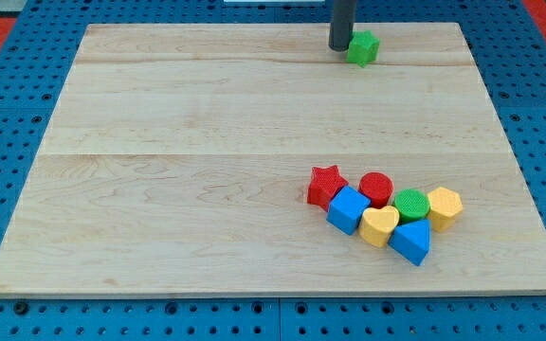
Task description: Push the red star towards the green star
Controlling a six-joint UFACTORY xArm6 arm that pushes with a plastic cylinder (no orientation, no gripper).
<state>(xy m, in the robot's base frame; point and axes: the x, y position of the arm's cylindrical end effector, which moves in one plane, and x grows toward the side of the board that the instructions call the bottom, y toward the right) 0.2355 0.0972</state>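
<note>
The red star [325, 185] lies at the left end of a cluster of blocks in the lower right of the wooden board [207, 161]. The green star [362, 46] lies near the board's top edge, right of centre. My tip [340, 47] stands at the view's top, touching or almost touching the green star's left side, far above the red star. The rod rises out of the view's top.
Packed beside the red star are a blue cube [348, 209], a red cylinder [376, 188], a green cylinder [410, 204], a yellow hexagon [444, 207], a yellow heart [379, 226] and a blue triangle [410, 242]. A blue pegboard [538, 114] surrounds the board.
</note>
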